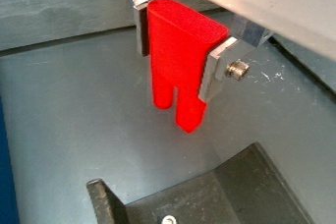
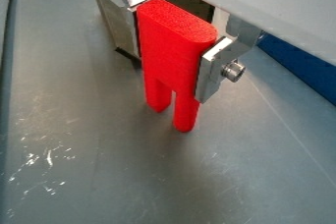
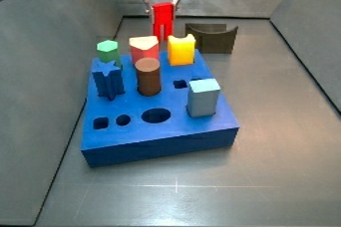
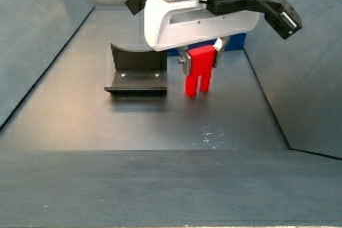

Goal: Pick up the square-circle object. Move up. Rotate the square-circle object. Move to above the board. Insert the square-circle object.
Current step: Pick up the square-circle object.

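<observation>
The gripper (image 2: 168,43) is clamping its silver fingers (image 1: 221,63) on the upper part of the red block (image 2: 172,63), which is standing upright with its two legs pointing down, on the grey floor (image 2: 79,159). In a side view it is sitting beside the dark fixture (image 4: 134,72), behind the blue board (image 3: 160,121).
</observation>
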Available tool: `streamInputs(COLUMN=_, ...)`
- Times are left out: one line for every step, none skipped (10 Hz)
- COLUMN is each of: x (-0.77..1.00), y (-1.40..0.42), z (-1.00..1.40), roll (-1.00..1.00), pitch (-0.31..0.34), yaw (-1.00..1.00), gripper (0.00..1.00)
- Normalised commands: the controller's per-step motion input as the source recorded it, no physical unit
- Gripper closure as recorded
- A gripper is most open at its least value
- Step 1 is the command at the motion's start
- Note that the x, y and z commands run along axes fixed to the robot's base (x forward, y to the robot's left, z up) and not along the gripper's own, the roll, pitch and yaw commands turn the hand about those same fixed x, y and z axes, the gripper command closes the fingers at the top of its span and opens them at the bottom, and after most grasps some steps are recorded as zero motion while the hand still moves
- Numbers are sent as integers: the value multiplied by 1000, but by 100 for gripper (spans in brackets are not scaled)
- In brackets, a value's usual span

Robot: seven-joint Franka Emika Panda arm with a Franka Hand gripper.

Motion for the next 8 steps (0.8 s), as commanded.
streamInputs(x=0, y=0, z=0, roll=0, pitch=0, yaw=0, gripper=100)
streamInputs(x=0, y=0, z=0, roll=0, pitch=0, yaw=0, gripper=100)
streamInputs(x=0, y=0, z=0, roll=0, pitch=0, yaw=0, gripper=100)
streamInputs(x=0, y=0, z=0, roll=0, pitch=0, yaw=0, gripper=100)
streamInputs(x=0, y=0, z=0, roll=0, pitch=0, yaw=0, gripper=100)
streamInputs(x=0, y=0, z=0, roll=0, pitch=0, yaw=0, gripper=100)
streamInputs(x=0, y=0, z=0, roll=0, pitch=0, yaw=0, gripper=100)
streamInputs(x=0, y=0, z=0, roll=0, pitch=0, yaw=0, gripper=100)
